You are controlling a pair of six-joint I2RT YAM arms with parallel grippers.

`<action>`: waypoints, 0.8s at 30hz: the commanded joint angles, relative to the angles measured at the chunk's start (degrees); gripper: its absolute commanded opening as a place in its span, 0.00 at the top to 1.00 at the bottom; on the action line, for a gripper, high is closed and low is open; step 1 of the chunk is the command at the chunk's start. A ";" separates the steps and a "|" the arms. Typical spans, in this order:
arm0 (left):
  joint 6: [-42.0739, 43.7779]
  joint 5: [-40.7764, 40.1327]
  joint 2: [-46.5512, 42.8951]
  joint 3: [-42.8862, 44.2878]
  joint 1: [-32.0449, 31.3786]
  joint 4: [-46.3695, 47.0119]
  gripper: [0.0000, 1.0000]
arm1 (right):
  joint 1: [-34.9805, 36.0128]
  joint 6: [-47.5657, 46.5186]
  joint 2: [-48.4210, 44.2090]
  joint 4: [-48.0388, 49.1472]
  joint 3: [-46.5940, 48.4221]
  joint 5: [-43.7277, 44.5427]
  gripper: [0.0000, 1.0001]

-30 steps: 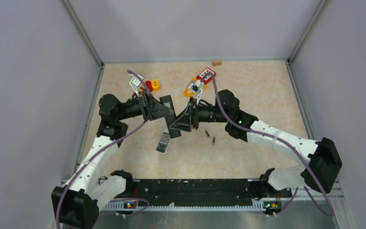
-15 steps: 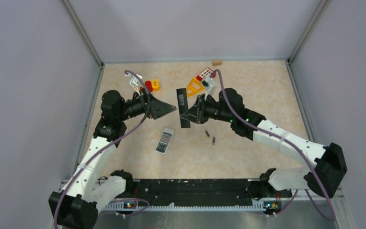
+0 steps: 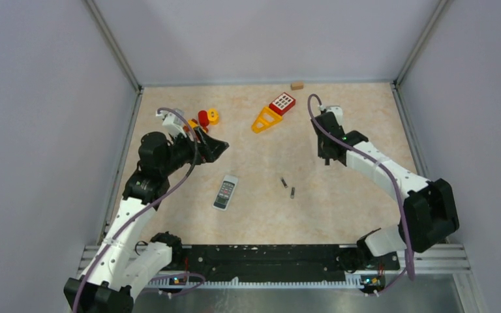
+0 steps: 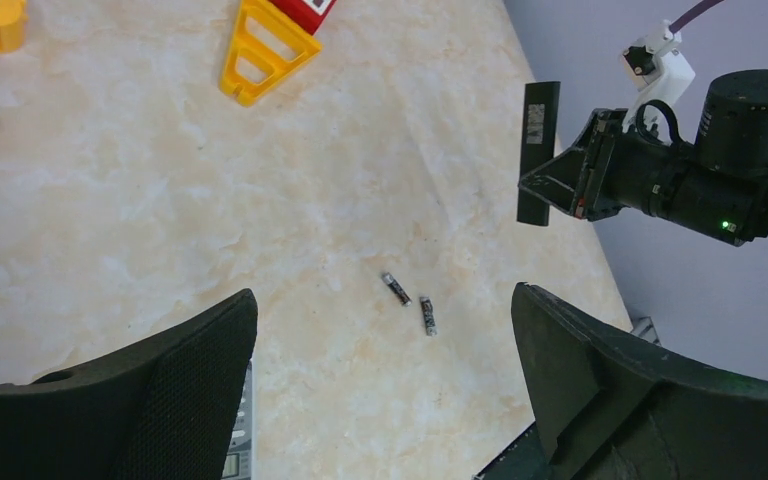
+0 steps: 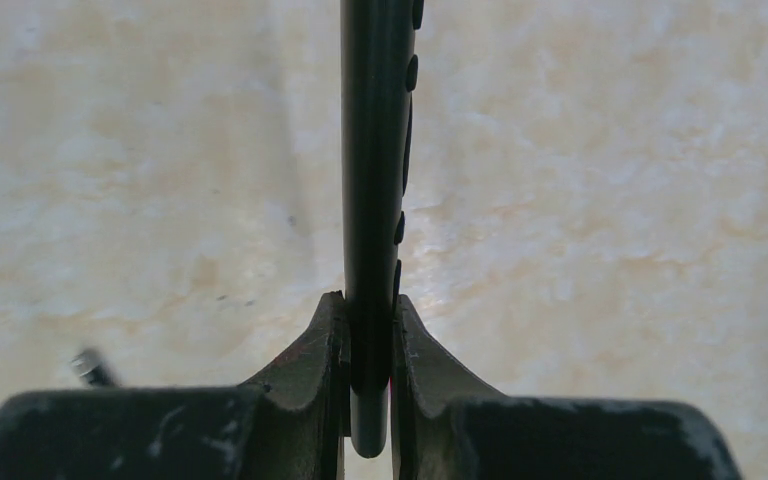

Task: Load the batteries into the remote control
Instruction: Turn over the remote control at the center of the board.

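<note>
I'm clenching my right tool (image 5: 368,312) on the black remote (image 5: 372,150), holding it edge-on above the surface (image 5: 610,200). My left tool (image 3: 215,147) is gaping wide, gripping nothing. Two batteries (image 4: 396,289) are lying just beside each other beyond its fingers.

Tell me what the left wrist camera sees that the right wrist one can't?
Only the left wrist view: a yellow plastic triangle toy and the wide-open left gripper. Only the right wrist view: button bumps along the edge of the slim black remote control. Both: that remote, pinched by the right gripper, the beige marbled tabletop, and maybe batteries: two tiny dark cylinders sharp in the left view, one blurry speck in the right.
</note>
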 commanded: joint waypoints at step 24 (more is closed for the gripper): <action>-0.08 -6.62 2.68 -0.94 -0.02 -4.17 0.01 | -7.96 -15.29 22.16 5.76 2.48 10.03 0.59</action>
